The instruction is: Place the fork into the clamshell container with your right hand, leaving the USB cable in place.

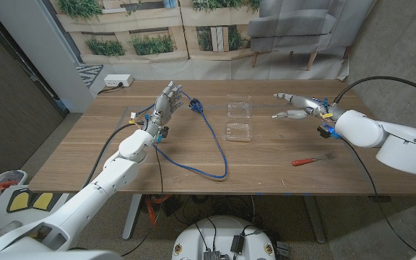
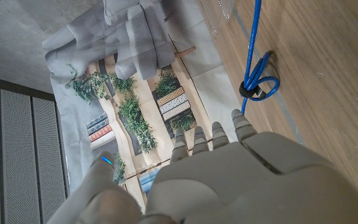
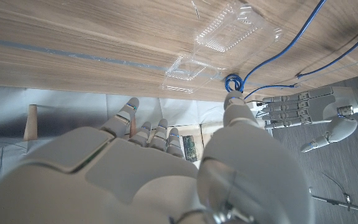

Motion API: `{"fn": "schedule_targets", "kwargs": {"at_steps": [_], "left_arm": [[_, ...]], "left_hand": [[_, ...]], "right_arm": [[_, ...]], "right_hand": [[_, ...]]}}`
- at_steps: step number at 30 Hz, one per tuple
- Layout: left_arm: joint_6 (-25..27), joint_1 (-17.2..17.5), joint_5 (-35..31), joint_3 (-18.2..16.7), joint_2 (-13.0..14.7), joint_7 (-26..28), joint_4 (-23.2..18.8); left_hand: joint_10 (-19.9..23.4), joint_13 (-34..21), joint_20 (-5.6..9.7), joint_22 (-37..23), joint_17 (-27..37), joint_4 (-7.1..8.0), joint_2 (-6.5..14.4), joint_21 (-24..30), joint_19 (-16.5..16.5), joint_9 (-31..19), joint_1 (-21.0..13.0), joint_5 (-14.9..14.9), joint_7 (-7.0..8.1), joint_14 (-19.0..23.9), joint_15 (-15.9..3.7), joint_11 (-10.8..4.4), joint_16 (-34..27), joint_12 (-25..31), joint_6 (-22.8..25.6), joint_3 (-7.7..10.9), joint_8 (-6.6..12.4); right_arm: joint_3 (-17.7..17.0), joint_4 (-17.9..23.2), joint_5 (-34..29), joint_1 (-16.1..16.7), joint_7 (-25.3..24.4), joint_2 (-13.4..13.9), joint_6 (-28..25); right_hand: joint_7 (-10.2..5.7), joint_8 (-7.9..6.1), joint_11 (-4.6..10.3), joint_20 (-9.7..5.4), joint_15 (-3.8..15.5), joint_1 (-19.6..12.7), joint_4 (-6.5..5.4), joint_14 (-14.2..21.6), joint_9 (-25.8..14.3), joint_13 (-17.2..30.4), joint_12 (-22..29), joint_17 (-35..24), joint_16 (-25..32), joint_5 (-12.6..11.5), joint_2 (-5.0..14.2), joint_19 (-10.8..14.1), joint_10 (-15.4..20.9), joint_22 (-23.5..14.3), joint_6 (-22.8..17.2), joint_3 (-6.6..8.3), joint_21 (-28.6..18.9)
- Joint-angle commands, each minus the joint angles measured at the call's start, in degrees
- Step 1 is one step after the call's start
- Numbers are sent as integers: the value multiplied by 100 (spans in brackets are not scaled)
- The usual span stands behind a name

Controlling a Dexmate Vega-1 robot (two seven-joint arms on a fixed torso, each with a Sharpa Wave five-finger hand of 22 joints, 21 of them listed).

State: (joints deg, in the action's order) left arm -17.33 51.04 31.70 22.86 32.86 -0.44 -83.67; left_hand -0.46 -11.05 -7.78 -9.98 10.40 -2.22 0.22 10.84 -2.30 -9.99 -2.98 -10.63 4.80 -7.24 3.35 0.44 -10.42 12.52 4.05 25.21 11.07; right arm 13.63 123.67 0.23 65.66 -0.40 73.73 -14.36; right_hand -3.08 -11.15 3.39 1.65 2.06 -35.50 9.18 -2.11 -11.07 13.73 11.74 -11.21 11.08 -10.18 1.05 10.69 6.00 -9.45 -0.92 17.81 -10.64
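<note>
A fork (image 1: 313, 159) with a red handle lies on the table near the right front, its tines pointing right. An open clear clamshell container (image 1: 238, 120) sits at the table's middle back, also seen in the right wrist view (image 3: 219, 43). A blue USB cable (image 1: 210, 144) loops across the table's middle, its coiled end (image 2: 258, 84) near the left hand. My right hand (image 1: 295, 105) hovers open above the table, right of the container and behind the fork, holding nothing. My left hand (image 1: 166, 107) stands open at the back left beside the cable's coil.
A white power strip (image 1: 118, 81) lies on the table's left back corner. A printed backdrop with plants and a grey chair hangs behind the table. Bare wood lies between the fork and the container.
</note>
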Motion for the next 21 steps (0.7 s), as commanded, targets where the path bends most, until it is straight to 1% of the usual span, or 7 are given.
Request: {"fn": "schedule_targets", "kwargs": {"at_steps": [1,5,13,18,19,20,21], "left_arm": [[-34,26,-38,26,-55,48,-19],[-90,37,125,14,-162,-35,35],[-64,57,59,25,-125,17,-29],[-2,75,41,24,-99,64,-79],[10,77,37,23,-98,79,-89],[9,77,30,25,-100,89,-92],[1,75,16,27,-104,98,-90]], "left_hand": [[21,-21,-7,-16,15,-16,-1,24,-35,-34,-38,-6,32,-63,0,-5,-30,11,39,10,10],[25,-21,-10,-16,15,-19,-1,24,-36,-34,-38,-6,37,-61,-2,1,-31,12,44,10,9],[1,-21,-8,-16,15,-25,-1,20,-49,-34,-38,-5,23,-78,16,6,-26,2,32,7,-1],[8,-21,-5,-17,16,-28,-2,17,-62,-35,-35,-4,25,-92,19,43,-22,4,40,4,-1],[8,-21,-6,-17,16,-29,-2,15,-66,-35,-34,-4,24,-103,26,43,-19,4,39,4,-2],[7,-21,-3,-17,16,-30,-2,15,-67,-35,-34,-4,28,-110,30,44,-17,3,45,3,0],[4,-21,-7,-17,16,-31,-3,15,-70,-35,-33,-4,25,-110,32,39,-17,2,47,2,0]], "right_arm": [[-284,228,-14,314,77,366,-94],[-373,231,-13,400,86,439,-11],[-665,196,38,691,164,645,165],[-754,164,-36,821,142,662,210],[-801,157,-40,869,121,658,233],[-891,162,-41,956,101,678,241],[-980,162,-60,1040,86,696,251]], "right_hand": [[-27,-30,14,4,464,-61,1,23,-26,17,37,-15,42,1,-14,31,1,-15,7,20,-5],[-32,-27,14,-1,471,-72,2,26,-26,19,43,-14,44,1,-18,34,3,-15,15,19,-6],[-33,-45,19,-4,477,-101,0,80,-25,24,85,-14,66,0,-24,86,73,-15,-34,18,-22],[-30,-47,22,-1,475,-115,0,90,-24,26,97,-14,69,-1,-26,99,89,-15,-43,18,-24],[-30,-50,18,-12,478,-118,-1,104,-24,27,102,-14,74,-1,-27,112,98,-15,-52,17,-28],[-31,-58,15,-80,505,-132,-2,147,-24,29,119,-13,88,-2,-32,158,125,-14,-79,15,-41],[-31,-61,8,-106,527,-146,-3,167,-23,32,149,-12,93,-3,-38,197,186,-14,-97,13,-50]]}}
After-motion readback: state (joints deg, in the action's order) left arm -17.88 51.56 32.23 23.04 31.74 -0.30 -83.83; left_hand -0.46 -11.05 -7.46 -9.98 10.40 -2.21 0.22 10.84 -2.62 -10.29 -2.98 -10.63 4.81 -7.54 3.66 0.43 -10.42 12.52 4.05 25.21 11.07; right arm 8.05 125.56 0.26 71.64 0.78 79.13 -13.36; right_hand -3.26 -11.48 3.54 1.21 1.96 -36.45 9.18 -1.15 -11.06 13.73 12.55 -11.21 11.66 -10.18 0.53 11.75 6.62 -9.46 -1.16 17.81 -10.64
